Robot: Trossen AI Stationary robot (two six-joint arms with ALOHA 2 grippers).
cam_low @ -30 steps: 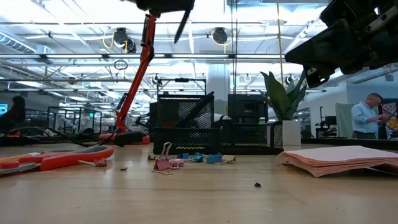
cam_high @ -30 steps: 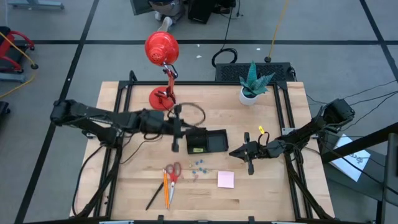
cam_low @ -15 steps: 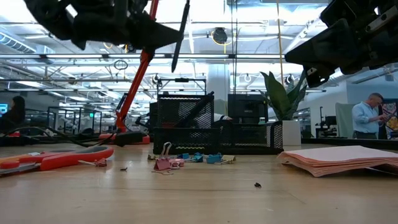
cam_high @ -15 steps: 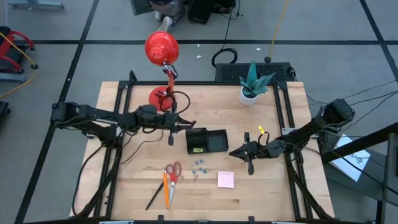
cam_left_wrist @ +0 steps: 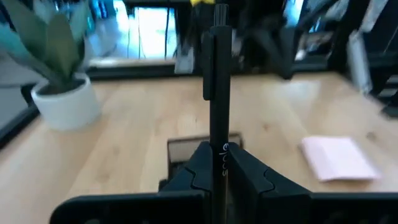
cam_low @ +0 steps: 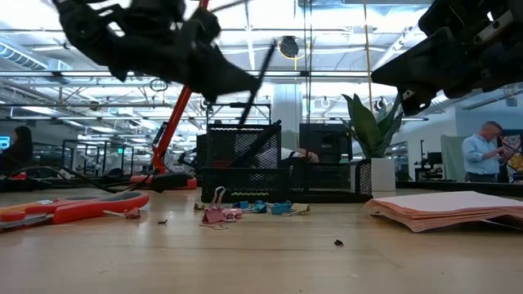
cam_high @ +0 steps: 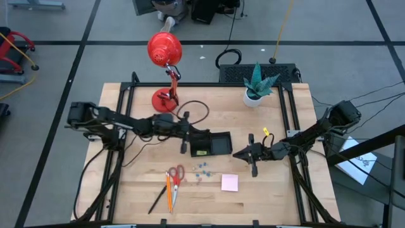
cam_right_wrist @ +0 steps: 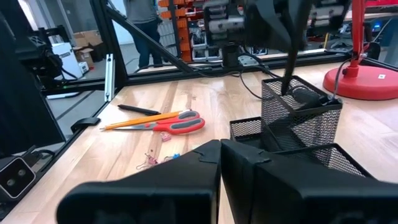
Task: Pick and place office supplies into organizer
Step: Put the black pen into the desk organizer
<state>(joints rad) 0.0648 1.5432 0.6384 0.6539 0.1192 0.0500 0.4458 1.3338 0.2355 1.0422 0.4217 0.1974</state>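
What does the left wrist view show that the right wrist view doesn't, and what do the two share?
Only the left wrist view shows the potted plant, the pink sticky-note pad and the left gripper with its jaws shut on a black pen. Only the right wrist view shows the red-handled scissors, the orange pencils, the red lamp base and the right gripper with its jaws shut, empty. Both show the wooden table and the black organizer.

Left wrist view: pen [cam_left_wrist: 219, 93] tip just below the upper edge; plant [cam_left_wrist: 53, 59] and organizer [cam_left_wrist: 186, 149] blurred. Low view: right claw [cam_low: 458, 57] cut off at the edge; clips [cam_low: 261, 207] too small to count.
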